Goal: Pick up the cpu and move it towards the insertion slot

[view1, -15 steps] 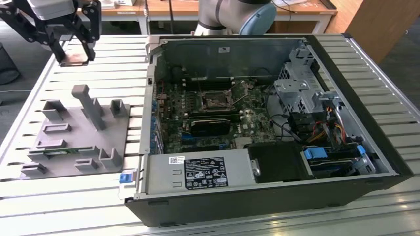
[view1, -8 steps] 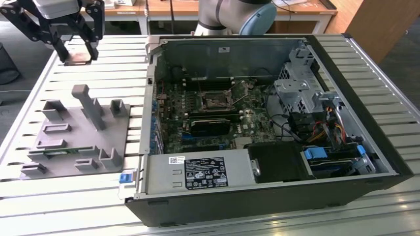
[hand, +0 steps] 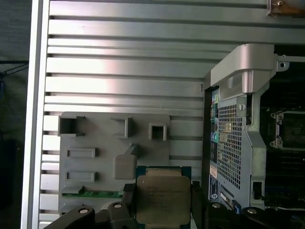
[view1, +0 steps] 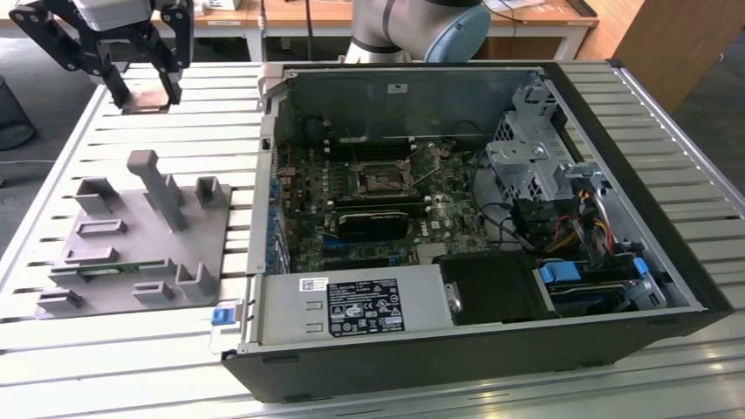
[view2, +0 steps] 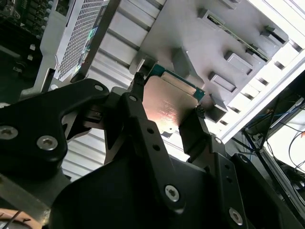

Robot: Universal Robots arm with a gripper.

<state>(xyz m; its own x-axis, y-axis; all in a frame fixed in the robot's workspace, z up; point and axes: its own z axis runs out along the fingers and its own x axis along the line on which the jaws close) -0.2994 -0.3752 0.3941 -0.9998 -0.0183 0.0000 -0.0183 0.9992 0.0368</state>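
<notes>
The cpu (view1: 149,99) is a small flat square chip held up in the air at the exterior view's far left, above the slatted table and behind the grey tray (view1: 128,236). My gripper (view1: 148,92) is shut on it, one black finger on each side edge. Both wrist views show the cpu's silvery top plate (hand: 163,198) (view2: 169,102) pinched between the fingers (hand: 127,202) (view2: 195,129). The insertion slot (view1: 382,181) is a square metal-framed socket on the green board inside the open computer case, well toward the exterior view's right of the gripper. The slot (hand: 286,131) also appears past the case wall.
The grey tray (hand: 95,143) with upright posts lies on the slatted table (view1: 174,349) below the gripper. The open black computer case (view1: 489,349) has a raised metal side wall (hand: 238,119) between tray and board. Cables and a drive cage (view1: 536,166) sit beside the socket.
</notes>
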